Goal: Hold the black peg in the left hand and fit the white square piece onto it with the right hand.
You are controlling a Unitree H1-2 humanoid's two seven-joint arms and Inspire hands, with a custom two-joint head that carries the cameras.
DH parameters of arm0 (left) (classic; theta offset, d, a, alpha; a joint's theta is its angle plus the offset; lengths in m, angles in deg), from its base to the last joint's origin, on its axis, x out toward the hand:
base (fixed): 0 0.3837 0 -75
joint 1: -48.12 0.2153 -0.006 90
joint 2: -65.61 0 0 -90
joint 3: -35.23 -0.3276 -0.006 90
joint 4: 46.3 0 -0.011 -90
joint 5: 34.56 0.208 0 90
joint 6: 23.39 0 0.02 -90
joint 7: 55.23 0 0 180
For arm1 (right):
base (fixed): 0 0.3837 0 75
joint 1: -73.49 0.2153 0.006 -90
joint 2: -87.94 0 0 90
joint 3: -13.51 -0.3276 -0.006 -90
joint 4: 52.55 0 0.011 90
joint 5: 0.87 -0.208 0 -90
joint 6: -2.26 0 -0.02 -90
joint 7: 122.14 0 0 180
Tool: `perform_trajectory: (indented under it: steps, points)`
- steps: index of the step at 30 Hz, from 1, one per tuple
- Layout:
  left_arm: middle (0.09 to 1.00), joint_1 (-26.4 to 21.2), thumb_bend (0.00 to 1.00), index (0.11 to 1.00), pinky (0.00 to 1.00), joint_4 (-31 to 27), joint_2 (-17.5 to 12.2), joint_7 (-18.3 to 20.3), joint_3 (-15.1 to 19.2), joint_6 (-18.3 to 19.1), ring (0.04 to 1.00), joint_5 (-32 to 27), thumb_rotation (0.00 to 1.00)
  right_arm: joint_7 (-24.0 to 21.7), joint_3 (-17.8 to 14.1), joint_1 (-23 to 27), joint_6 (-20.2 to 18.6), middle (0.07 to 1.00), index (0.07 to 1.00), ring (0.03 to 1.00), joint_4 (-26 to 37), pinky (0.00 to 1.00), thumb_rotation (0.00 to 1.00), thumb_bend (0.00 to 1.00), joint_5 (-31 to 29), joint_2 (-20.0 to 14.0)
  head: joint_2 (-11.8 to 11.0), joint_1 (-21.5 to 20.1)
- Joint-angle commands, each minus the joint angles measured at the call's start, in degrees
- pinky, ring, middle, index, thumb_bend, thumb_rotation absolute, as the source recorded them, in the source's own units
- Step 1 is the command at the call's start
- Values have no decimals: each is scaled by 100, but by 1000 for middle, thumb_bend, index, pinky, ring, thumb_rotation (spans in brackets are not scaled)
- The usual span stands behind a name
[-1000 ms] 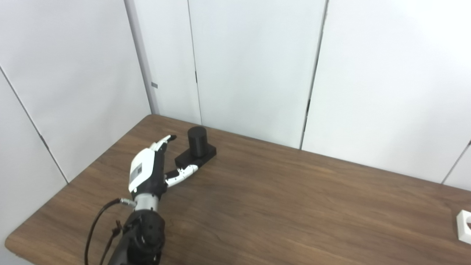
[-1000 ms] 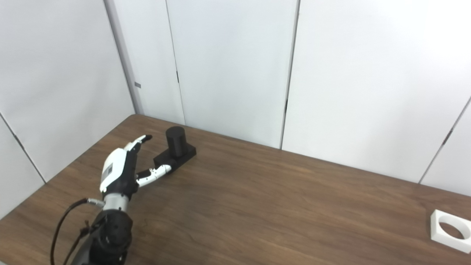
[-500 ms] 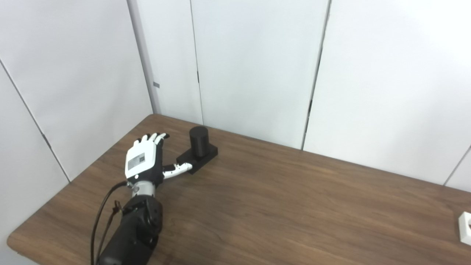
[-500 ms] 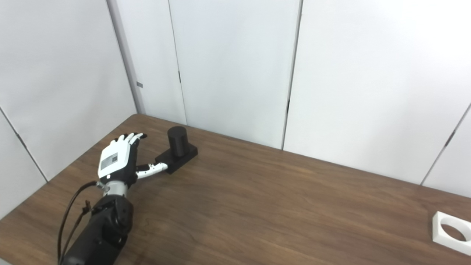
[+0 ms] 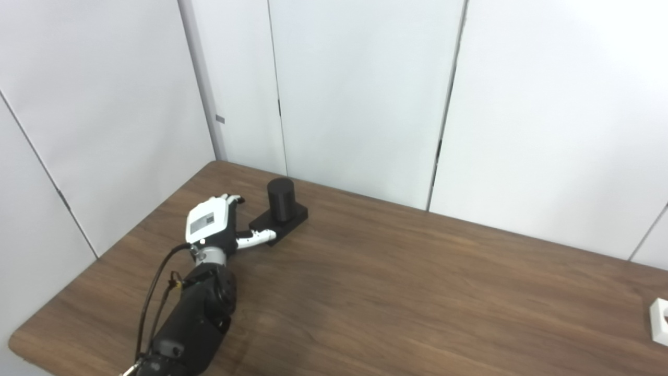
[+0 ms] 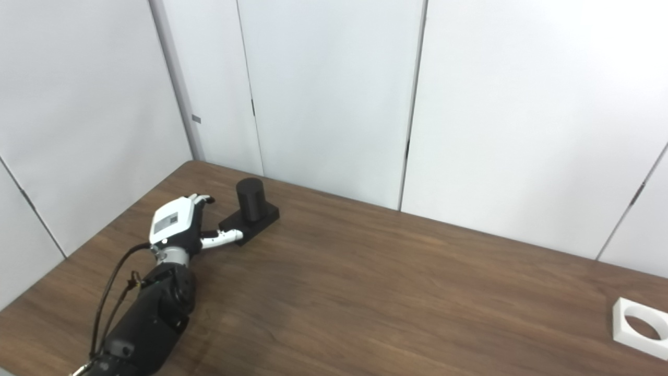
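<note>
The black peg (image 5: 281,194) is an upright cylinder on a flat black base (image 5: 288,219), standing near the table's far left corner. My left hand (image 5: 214,227) lies just left of the base, back upward, open, its thumb stretched along the near corner of the base. Whether the thumb touches the base I cannot tell. The white square piece (image 6: 640,327) with a round hole lies flat at the right edge of the table, cut off in the left eye view (image 5: 659,322). My right hand is out of sight.
The brown wooden table (image 5: 396,292) runs up to white wall panels (image 5: 360,94) at the back and left. The table's left edge passes to the left of my left forearm (image 5: 193,318).
My left hand has moved forward and lowered toward the peg's base, turning its back upward. The camera has shifted slightly.
</note>
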Motion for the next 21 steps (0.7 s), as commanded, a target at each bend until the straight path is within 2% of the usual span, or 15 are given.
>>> perform_trajectory:
  steps: [1,3,7,10,13,16,21]
  points:
    - [917,-325,1000,823,984,58,-154,-142,-34,-149,953,-20,668,-38,56,-74,-37,889,911,923,85,957,1000,491,39,29,5,0]
    - [914,-369,1000,820,974,196,-151,-183,-99,-192,949,-51,684,-51,63,-83,-13,892,908,912,65,869,1000,489,-5,28,8,-20]
    - [907,-427,1000,817,953,376,-119,-270,-154,-227,939,-137,695,-45,82,-97,45,893,907,898,49,814,1000,475,-3,30,17,-58]
    - [907,-476,1000,827,953,545,-109,-335,-151,-280,937,-267,688,-19,85,-107,3,888,910,901,69,865,1000,471,8,51,19,-81]
    - [901,-564,1000,822,950,786,-129,-413,-187,-315,931,-301,673,-13,82,-111,-27,900,920,914,84,835,1000,461,-10,65,19,-81]
    - [893,-657,1000,810,951,1054,-136,-541,-200,-413,928,-345,645,-8,91,-127,-83,912,931,928,130,848,1000,453,17,65,19,-81]
    - [887,-816,1000,807,950,1584,-206,-702,-421,-398,927,-284,609,7,98,-161,-148,916,939,936,205,901,1000,449,79,70,44,-107]
